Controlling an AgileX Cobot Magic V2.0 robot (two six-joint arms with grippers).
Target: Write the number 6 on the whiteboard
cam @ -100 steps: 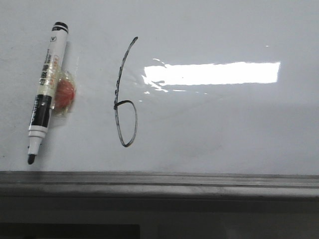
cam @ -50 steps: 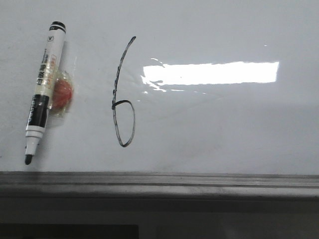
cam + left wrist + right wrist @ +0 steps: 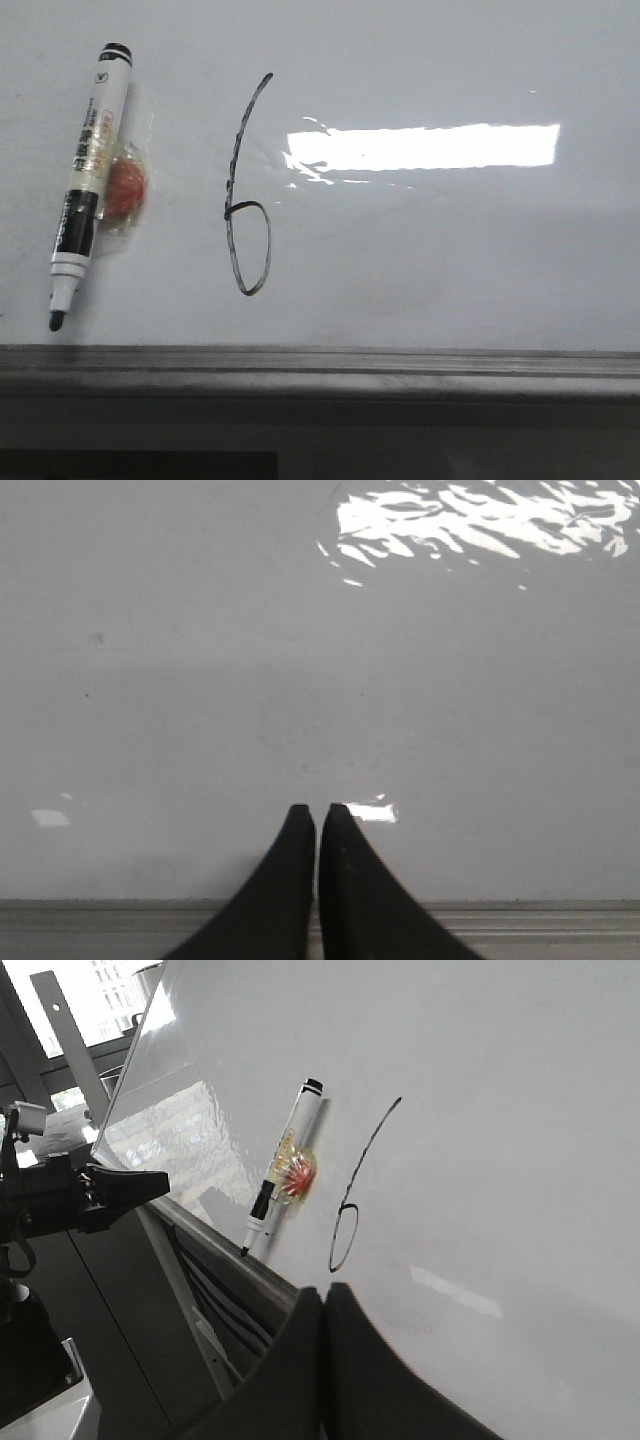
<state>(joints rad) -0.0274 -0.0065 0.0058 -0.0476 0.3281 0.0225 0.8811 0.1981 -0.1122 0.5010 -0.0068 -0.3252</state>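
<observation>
A thin black hand-drawn number 6 (image 3: pixel 246 200) stands on the glossy whiteboard (image 3: pixel 430 260), left of its bright light reflection. It also shows in the right wrist view (image 3: pixel 352 1205). A black-and-white marker (image 3: pixel 86 180) lies uncapped on the board to the left of the 6, with its tip toward the rail. My left gripper (image 3: pixel 317 810) is shut and empty over a bare part of the board (image 3: pixel 300 660). My right gripper (image 3: pixel 324 1293) is shut and empty, at the board's edge below the 6. Neither gripper shows in the front view.
A small red-orange object in clear wrap (image 3: pixel 125 192) sits beside the marker. The grey metal edge rail (image 3: pixel 320 365) runs along the board's near side. In the right wrist view, the left arm (image 3: pixel 80 1195) hangs off the board's edge near a window.
Between the earliest frame and now the picture shifted a few pixels left. The marker, the 6 and the board keep the same places relative to each other.
</observation>
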